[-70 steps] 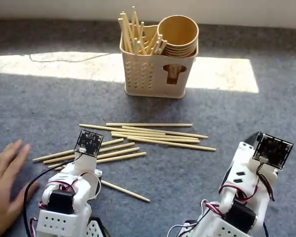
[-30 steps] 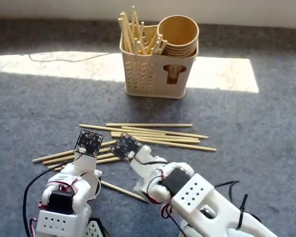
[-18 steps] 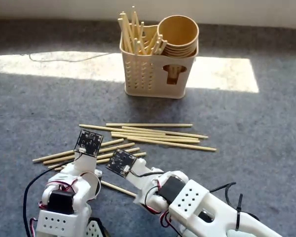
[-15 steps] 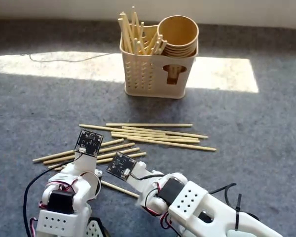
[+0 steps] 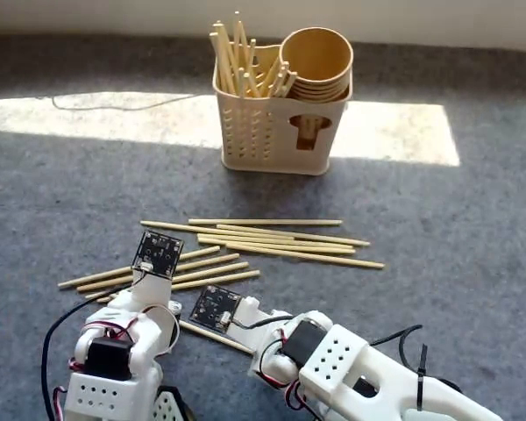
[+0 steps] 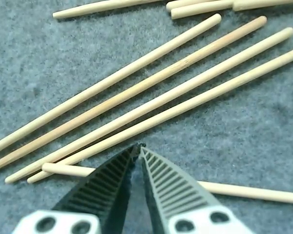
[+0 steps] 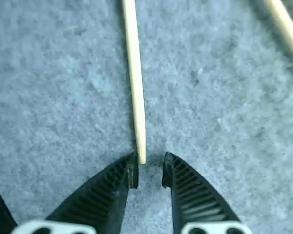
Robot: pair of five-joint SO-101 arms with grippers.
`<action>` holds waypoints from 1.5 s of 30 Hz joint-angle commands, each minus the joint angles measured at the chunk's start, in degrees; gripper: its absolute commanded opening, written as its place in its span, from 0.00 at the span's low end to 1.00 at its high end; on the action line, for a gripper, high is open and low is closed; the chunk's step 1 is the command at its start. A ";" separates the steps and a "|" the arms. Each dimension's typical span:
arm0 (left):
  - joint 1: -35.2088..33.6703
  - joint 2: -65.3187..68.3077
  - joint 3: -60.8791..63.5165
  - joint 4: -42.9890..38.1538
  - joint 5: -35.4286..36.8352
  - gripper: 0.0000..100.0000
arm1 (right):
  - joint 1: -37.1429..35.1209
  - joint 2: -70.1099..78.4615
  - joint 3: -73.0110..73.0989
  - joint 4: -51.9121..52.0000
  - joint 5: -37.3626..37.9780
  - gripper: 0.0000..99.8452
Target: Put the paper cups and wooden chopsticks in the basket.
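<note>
A cream basket (image 5: 245, 140) stands at the back, holding stacked paper cups (image 5: 316, 57) and several upright wooden chopsticks (image 5: 237, 53). More chopsticks (image 5: 280, 239) lie loose on the grey carpet in front of it. My left gripper (image 6: 138, 147) is shut and empty, its tips just above a slanted row of chopsticks (image 6: 151, 83). My right gripper (image 7: 149, 170) is open a little, low over the carpet, with the end of a single chopstick (image 7: 134, 73) at the gap between its fingertips. In the high view that lone chopstick (image 5: 232, 343) lies between the two arms.
The right arm's body (image 5: 359, 377) stretches across the lower middle, close beside the left arm (image 5: 123, 342). A thin cable (image 5: 114, 105) lies on a sunlit strip of carpet at the back left. Open carpet lies to the right.
The right arm swung from the right side over to the left and drew back onto the lone chopstick. A person's hand at the left edge is gone. The left arm stayed still.
</note>
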 commanded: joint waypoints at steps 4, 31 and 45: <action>-0.04 -0.57 1.19 0.35 -0.18 0.01 | -0.31 0.04 0.13 -1.10 2.46 0.06; -0.04 -0.57 1.19 0.35 -0.18 0.01 | 4.97 -0.57 -0.48 3.74 2.64 0.00; -0.57 -0.66 -6.02 0.53 -0.44 0.01 | 11.03 -0.57 -1.71 3.47 2.64 0.00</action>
